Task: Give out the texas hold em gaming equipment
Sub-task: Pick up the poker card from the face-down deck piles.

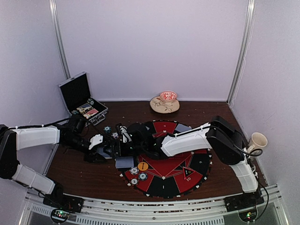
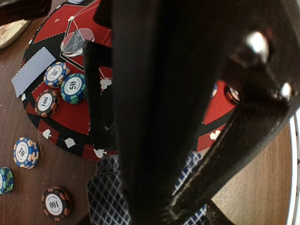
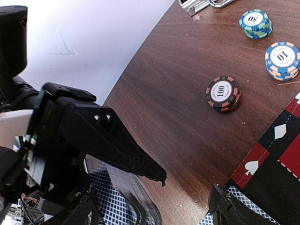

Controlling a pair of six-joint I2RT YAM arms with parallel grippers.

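Closest in, the right gripper (image 3: 180,201) stands with its two dark fingers well apart and nothing between them; bare wood of the table (image 3: 178,112) shows in the gap. Blue-checked playing cards (image 3: 111,207) show just under and beside those fingers, at the rim of the round red-and-black mat (image 3: 286,159). Directly opposite, very close, the left gripper (image 1: 108,151) points in over the same cards. So much black bodywork crowds the view that I cannot tell whether its jaws are closed on anything.

Beyond the right gripper's fingertips, three short chip stacks sit apart on the wood. The dark-and-orange 100 stack (image 3: 223,93) is nearest. The blue-and-cream 10 stack (image 3: 282,60) is further out. The teal 50 stack (image 3: 255,23) is farthest, near a corner of the open black case (image 1: 82,98).

Ahead of the left gripper, on the mat, a trio of stacks (image 2: 74,87) marked 10, 50 and 100 huddles together. The 10 and 50 touch, and the 100 sits just beside them. A single face-down card (image 2: 33,70) lies next to the 10.

From the grippers toward the arms' bases, a cluster of three chips (image 1: 143,176) sits at the mat's edge, with an orange disc (image 1: 143,166) just beside it. Well past everything, a cup on a saucer (image 1: 165,101) stands by the back wall. A pale mug (image 1: 257,140) sits off by the right arm's elbow.
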